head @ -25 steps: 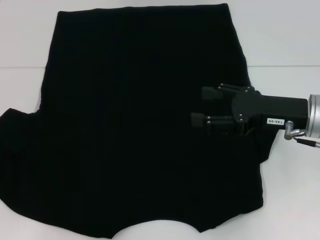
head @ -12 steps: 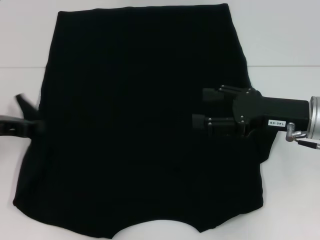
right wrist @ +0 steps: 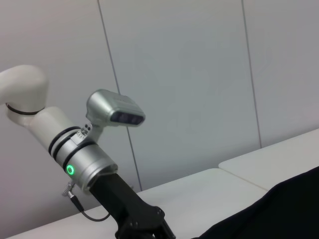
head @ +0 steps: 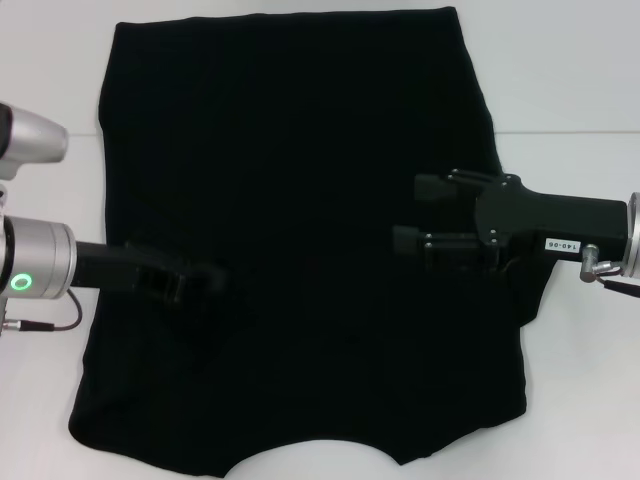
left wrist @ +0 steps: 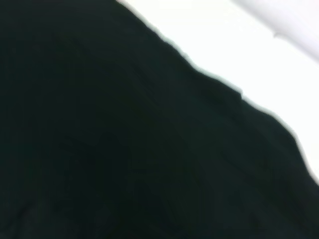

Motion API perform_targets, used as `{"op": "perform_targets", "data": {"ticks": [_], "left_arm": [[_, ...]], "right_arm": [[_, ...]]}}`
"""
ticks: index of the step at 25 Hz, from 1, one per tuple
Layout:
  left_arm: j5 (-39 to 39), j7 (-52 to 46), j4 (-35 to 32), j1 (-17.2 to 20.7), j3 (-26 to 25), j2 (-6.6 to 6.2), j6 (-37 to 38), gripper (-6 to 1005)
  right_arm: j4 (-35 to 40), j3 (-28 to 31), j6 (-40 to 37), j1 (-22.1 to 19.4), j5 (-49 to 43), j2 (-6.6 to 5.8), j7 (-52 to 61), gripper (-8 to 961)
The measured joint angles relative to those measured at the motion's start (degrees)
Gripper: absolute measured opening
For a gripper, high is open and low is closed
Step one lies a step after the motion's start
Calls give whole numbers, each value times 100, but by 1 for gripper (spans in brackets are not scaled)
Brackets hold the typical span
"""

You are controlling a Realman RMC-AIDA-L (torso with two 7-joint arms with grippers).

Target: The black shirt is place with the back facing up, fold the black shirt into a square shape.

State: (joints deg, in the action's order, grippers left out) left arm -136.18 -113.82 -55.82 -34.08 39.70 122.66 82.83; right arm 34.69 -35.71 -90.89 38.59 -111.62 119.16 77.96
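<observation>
Shirt: the black shirt (head: 300,240) fills mid-frame. My left gripper (head: 205,280), mid-left, is blurred, so I cannot tell its finger state. My right gripper (head: 418,214), mid-right, is spread. I should release the folded left sleeve, keeping the crease straight.

Black grippers, silver wrist cuffs (green ring light on the left (head: 22,282)), white arm shells.

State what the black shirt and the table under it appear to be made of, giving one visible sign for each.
The black shirt: soft matte cloth, probably knit cotton; it lies limp with wavy edges and no shine.
The table: smooth white hard surface, perhaps laminate; it looks flat with a straight seam.
</observation>
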Motion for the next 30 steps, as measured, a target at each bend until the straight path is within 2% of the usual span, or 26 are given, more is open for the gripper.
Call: {"op": "perform_targets", "data": {"ticks": [4, 7, 12, 15, 19, 22, 25, 30], "left_arm": [[848, 223, 1, 199, -38, -78, 209, 153], [1546, 688, 98, 334, -101, -126, 603, 205], [2636, 2188, 916, 431, -302, -154, 1507, 353], [2770, 2943, 1401, 368, -296, -156, 1687, 455], [2727, 3193, 1547, 345, -254, -119, 1479, 625], [2706, 3410, 1602, 327, -175, -121, 1464, 736], [2695, 3784, 1601, 327, 53, -107, 1499, 847], [2601, 4272, 1577, 323, 454, -54, 1482, 921]], "right_arm": [[7, 10, 0, 9, 77, -42, 26, 915], [25, 13, 50, 13, 140, -140, 318, 915], [317, -40, 574, 52, -56, -339, 1783, 915], [550, -53, 900, 96, -562, -478, 2998, 915], [676, -64, 969, 192, -1319, -728, 4302, 914], [678, -66, 964, 196, -1687, -867, 4858, 914], [674, -73, 943, 187, -2122, -974, 5392, 914], [632, -82, 885, 191, -2666, -1062, 5967, 914]]}}
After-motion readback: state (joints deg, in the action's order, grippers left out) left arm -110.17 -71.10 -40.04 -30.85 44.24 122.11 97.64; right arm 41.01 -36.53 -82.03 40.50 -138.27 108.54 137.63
